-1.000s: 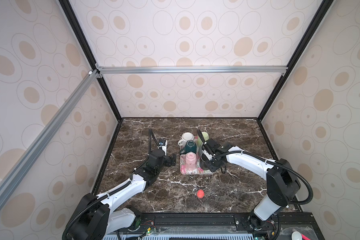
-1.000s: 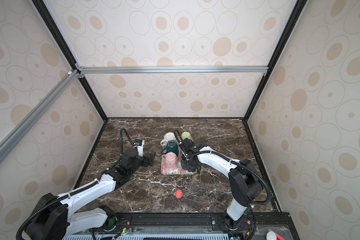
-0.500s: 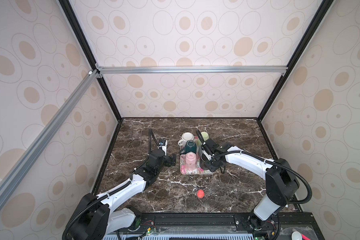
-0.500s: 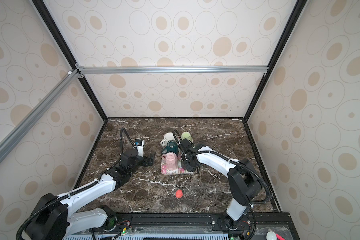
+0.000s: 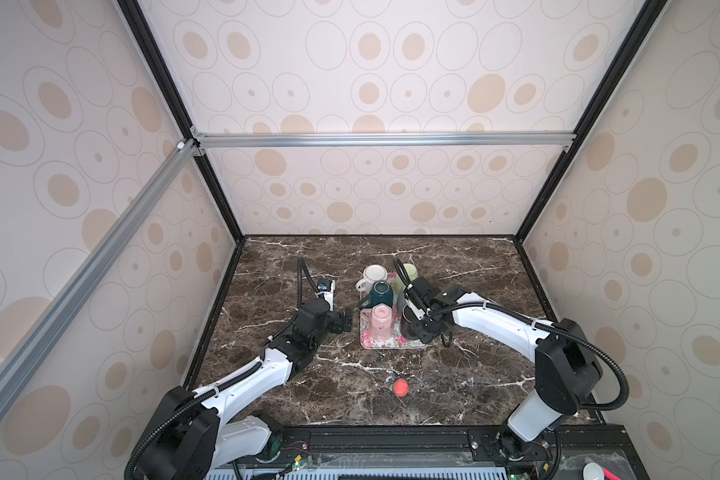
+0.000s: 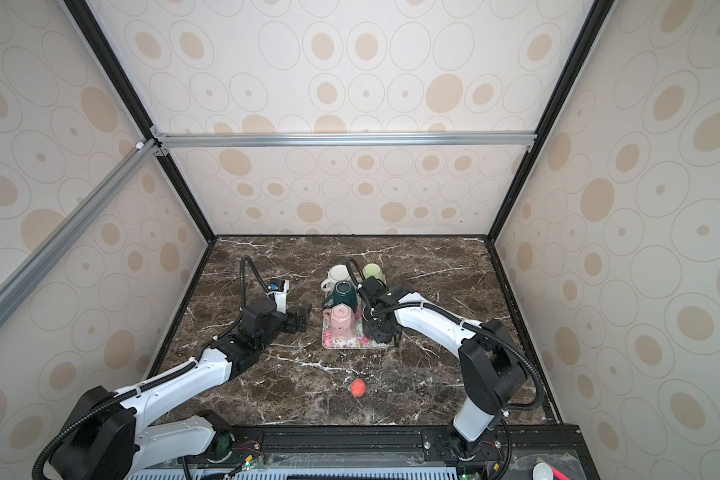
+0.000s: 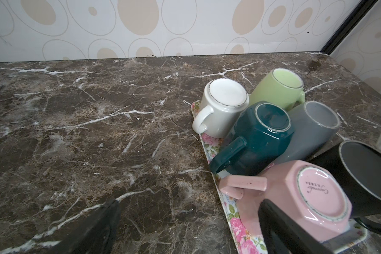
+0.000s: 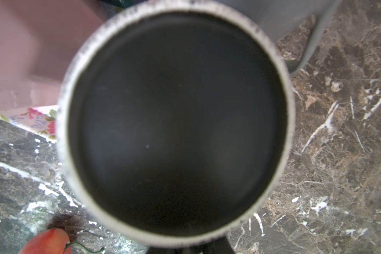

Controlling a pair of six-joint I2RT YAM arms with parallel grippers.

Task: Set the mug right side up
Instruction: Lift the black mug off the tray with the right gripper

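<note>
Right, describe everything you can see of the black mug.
The black mug is matte, ceramic-looking, with a pale speckled ring around its round end. It is tilted, that end toward the right wrist camera, at the flowered tray's right near corner, beside the pink mug and grey mug. The right tool, shut, appears to hold it; contact is hidden.

Six mugs (image 7: 224, 110) (image 7: 277, 90) (image 7: 260, 140) (image 7: 312, 129) (image 7: 306, 198) (image 7: 361, 176), one floral tray (image 7: 235, 222), one red pepper (image 5: 401, 387), two robot arms (image 5: 258, 374) (image 5: 495, 320), one marble tabletop (image 5: 474, 374)
</note>
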